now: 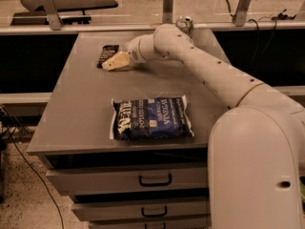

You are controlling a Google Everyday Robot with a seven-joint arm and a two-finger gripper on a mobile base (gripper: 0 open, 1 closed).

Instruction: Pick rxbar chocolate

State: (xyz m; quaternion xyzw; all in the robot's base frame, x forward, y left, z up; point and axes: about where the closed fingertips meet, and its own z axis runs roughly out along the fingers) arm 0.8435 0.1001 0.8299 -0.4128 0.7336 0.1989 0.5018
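The rxbar chocolate (pixel 107 54) is lying flat near the far left part of the grey table (pixel 78 104), its dark wrapper pointing away from me. The gripper (pixel 107 66) is sitting low over the tabletop just at the bar's near end, its pale tan tip angling down toward the left (whether it is open or shut, or actually touching the bar, I cannot tell from here). The white arm (pixel 209 73) is stretching back from it across the table's right side. Nearer the front edge, well apart from the bar, a blue chip bag (pixel 151 118) is lying flat. A drink can (pixel 184 23) is standing behind the arm at the far edge.
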